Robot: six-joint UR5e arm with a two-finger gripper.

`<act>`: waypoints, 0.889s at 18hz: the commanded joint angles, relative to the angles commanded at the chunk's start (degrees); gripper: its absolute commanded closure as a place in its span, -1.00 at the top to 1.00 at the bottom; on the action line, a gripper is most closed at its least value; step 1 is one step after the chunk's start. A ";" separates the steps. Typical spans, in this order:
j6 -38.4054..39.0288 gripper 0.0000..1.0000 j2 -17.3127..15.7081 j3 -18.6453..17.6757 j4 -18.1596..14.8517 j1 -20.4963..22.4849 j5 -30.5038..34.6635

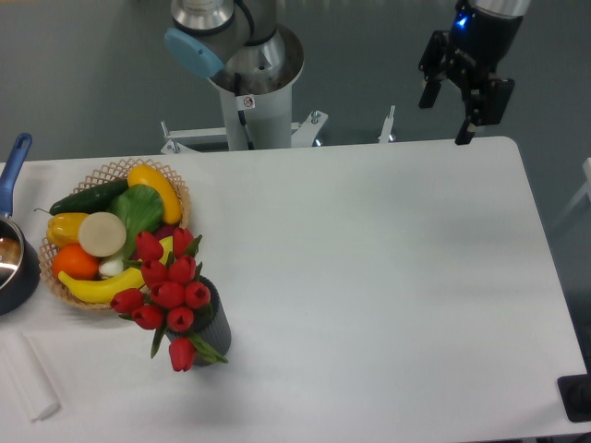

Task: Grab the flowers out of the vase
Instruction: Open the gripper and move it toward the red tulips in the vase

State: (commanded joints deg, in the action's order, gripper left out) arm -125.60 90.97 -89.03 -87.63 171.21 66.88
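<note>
- Gripper (449, 117): high at far right table edge, well apart from all objects; 2 fingers spread w/ a gap between, nothing held.
- Flowers (168, 293): red tulip bunch w/ green leaves, seated in vase, front-left of table; buds spill wider than vase mouth, one bud droops toward the near edge.
- Vase (218, 325): dark grey ribbed cylinder, upright, mostly hidden under blooms; only right side visible.
- Basket (109, 169): woven wicker, just behind-left of vase, touching or overlapped by tulips; holds cucumber, yellow & orange fruit/veg, banana, green leafy item.
- Pot (13, 263): blue handle, at left edge, partly out of frame, beside basket.
- Table (388, 277): white top.
- Arm base (249, 88): mounted behind table, centre-left.
</note>
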 joint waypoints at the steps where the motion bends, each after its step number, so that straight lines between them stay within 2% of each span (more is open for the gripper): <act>1: -0.09 1.00 -0.09 -0.09 0.09 -0.09 0.00; 5: -0.09 1.00 -0.18 -0.26 0.09 0.00 -0.70; 9: 2.88 1.00 -1.31 -1.93 0.26 -0.18 -5.36; 11: 7.45 1.00 -2.54 -3.86 2.36 -0.18 -5.45; 13: 11.32 1.00 -3.16 -5.18 6.49 -0.61 -5.54; 16: 18.78 1.00 -3.25 -6.15 8.17 -2.90 -5.62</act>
State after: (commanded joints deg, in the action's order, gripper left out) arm -106.81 87.71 -95.18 -79.45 168.32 61.26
